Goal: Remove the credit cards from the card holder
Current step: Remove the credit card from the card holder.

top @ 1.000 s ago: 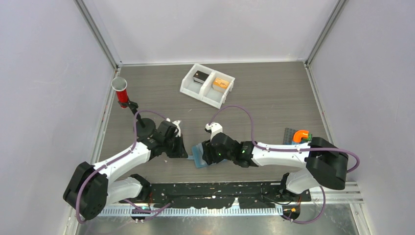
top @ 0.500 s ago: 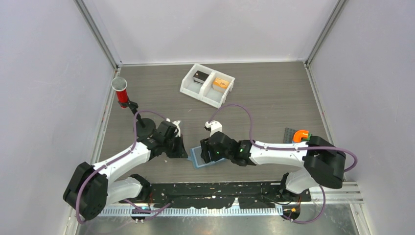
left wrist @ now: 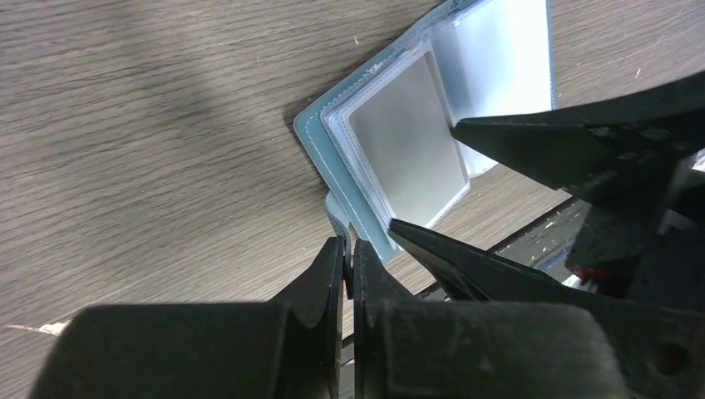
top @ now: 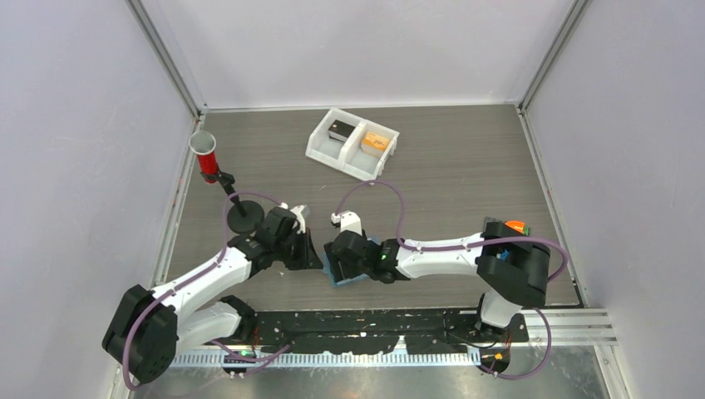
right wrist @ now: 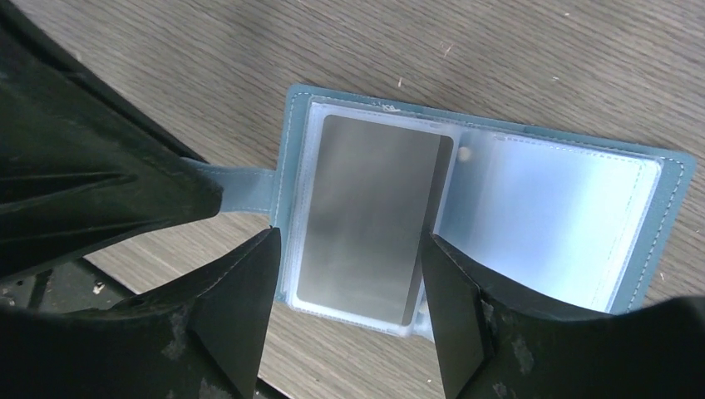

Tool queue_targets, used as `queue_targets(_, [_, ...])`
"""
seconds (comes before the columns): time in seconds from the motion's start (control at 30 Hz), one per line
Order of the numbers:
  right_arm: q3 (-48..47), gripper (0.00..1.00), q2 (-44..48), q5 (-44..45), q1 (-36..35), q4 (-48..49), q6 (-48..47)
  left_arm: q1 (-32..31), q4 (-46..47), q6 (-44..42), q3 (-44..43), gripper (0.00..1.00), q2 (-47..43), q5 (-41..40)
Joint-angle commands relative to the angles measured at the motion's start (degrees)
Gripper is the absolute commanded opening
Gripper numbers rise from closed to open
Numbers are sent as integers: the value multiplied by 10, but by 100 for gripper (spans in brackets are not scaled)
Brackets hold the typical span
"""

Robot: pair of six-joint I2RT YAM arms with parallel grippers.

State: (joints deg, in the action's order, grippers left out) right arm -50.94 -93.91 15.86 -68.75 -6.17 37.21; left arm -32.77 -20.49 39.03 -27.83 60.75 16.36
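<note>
**Card holder flat open, L pinching its tab, R jaws spread over the card**

Quick rundown, all places given off the white tray (top: 353, 146) at the back of the table (top: 465, 174).

- The card holder (right wrist: 650, 193) lies on the near side of the tray, well apart from it and a bit to its left. It's opened like a book, flat on the wood, inner side up.
- A grey card (right wrist: 370, 218) sits in the clear sleeve of the half farther left of the tray. It's fully in, w/ only the sleeve edge showing around it. The other half shows just a pale sleeve (right wrist: 557, 218).
- The left gripper (left wrist: 347, 249) is also near-side and left of the tray. Its fingers are closed tight w/ basically no gap, clamped on the holder's little blue tab (right wrist: 241, 188), which sticks out of the card-side edge.
- The right gripper (right wrist: 347, 241) is near-side of the tray, right over the holder. Its jaws are spread apart, one finger on each long side of the card. Can't tell if the tips touch the sleeve, and nothing is pinched.
- In the tray there's a dark block (top: 341, 130) in the left compartment and an orange-tan one (top: 376, 142) in the right.
- A red cup (top: 204, 153) stands well left of the tray, on a black stand.
</note>
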Motion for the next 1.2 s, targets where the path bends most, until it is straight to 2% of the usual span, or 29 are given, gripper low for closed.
queue_targets(0.0, [-29, 71, -15, 42, -9, -14, 10, 0, 26, 11, 4, 0, -20, 17])
queue_targets(0.17, [-28, 70, -25, 70, -15, -22, 10, -1, 25, 13, 9, 0, -27, 15])
queue_targets(0.4, [-17, 50, -10, 90, -16, -33, 11, 0, 7, 6, 12, 0, -34, 0])
queue_targets(0.5, [-10, 47, 1, 103, -17, -39, 14, 0, -3, 2, 12, 0, -41, -7])
queue_targets(0.7, [2, 46, 19, 105, -16, -49, 14, 0, -10, -7, 3, 0, -22, -14])
queue_targets(0.97, [13, 58, 37, 44, -21, -8, 6, -1, -15, -4, -7, 0, -33, -15])
queue_targets(1.17, [4, 61, 17, 36, -23, -2, 0, 0, -18, -8, -5, 0, -37, -13])
